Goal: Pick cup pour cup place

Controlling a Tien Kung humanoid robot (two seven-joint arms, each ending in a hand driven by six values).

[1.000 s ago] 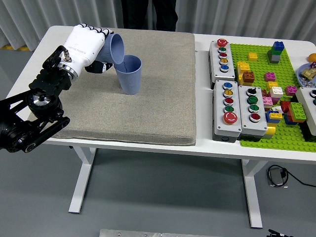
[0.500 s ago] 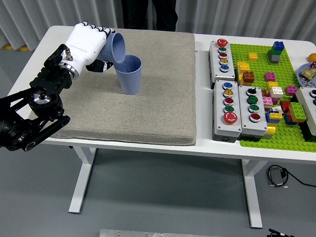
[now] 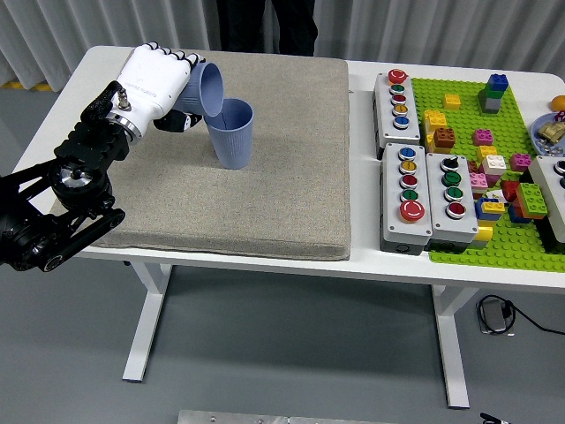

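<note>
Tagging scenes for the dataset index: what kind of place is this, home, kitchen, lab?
Most likely a robot lab or test bay, not a home. A white table on a bare grey floor holds push-button boxes and a green brick baseplate, while the left hand tilts one blue cup over another.

The left hand (image 3: 157,84), white with black-tipped fingers, grips a blue cup (image 3: 205,87) tipped on its side, its mouth angled down over the rim of a second blue cup (image 3: 233,132) standing upright on the grey mat (image 3: 265,203). Right of the mat, on the white table (image 3: 371,265), sit four button boxes (image 3: 428,187) and a green brick baseplate (image 3: 459,247) with coloured bricks. A person in dark clothes (image 3: 265,26) stands at the far edge
</note>
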